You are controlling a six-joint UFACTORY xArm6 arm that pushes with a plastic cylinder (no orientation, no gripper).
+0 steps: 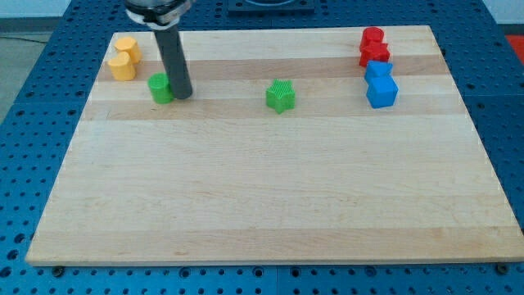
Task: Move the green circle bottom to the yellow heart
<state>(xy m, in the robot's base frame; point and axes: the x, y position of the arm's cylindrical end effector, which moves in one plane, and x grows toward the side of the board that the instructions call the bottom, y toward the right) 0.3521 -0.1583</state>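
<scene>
Near the view's top left of the bench (270, 205), my tip (181, 96) touches the right side of the green circle (160, 88). The yellow heart (124, 64) lies just up-left of it (another yellow block (127, 46) sits behind). There are no fingers here, only the rod.

The arm enters from the view's top edge at about eleven o'clock, where only its dark, rounded end fitting shows. From it the straight dark rod hangs nearly upright, leaning very slightly toward five o'clock as it descends. My tip (182, 95) rests at table height, touching the green circle (160, 88) at its three o'clock side.
</scene>
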